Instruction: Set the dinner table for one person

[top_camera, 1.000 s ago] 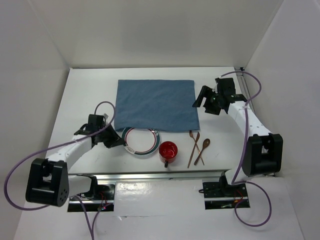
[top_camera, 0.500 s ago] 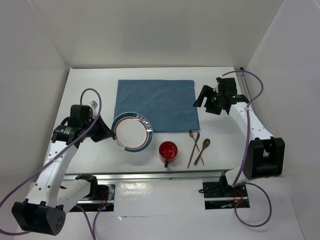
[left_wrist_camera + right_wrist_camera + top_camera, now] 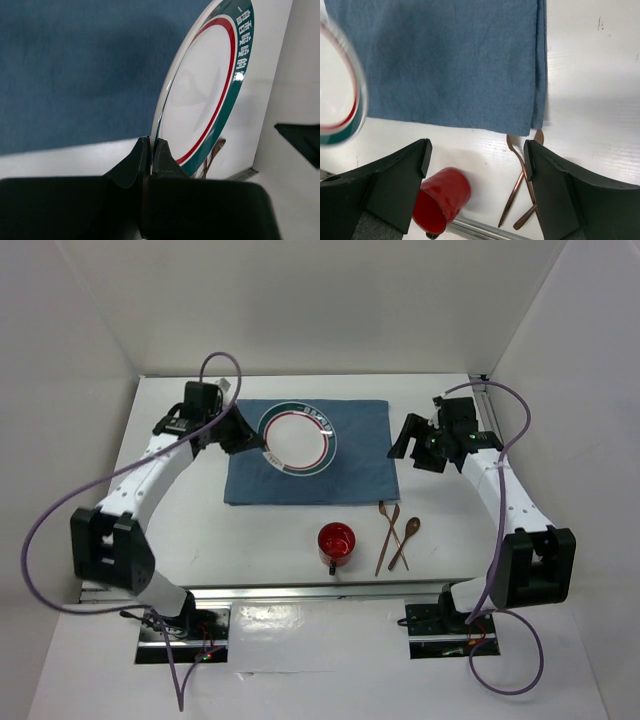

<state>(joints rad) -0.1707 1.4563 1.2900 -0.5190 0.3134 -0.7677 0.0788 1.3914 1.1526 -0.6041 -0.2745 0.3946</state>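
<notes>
The dinner table (image 3: 180,530) is the large white top. A blue placemat (image 3: 345,465) lies on it at the back centre. My left gripper (image 3: 250,440) is shut on the rim of a white plate (image 3: 297,438) with a green and red band, held tilted above the placemat; the left wrist view shows the plate (image 3: 200,100) edge-on between the left gripper's (image 3: 151,146) jaws. My right gripper (image 3: 410,445) is open and empty, hovering right of the placemat. A red cup (image 3: 336,542) and three copper utensils (image 3: 395,535) lie near the front; the right wrist view shows the cup (image 3: 442,200) and utensils (image 3: 520,192).
An aluminium rail (image 3: 320,590) runs along the table's near edge, just in front of the cup. White walls enclose the table on three sides. Purple cables loop from both arms.
My left arm has lifted the plate from the table's front left and carried it back and right, over the placemat. The right arm has barely moved.
</notes>
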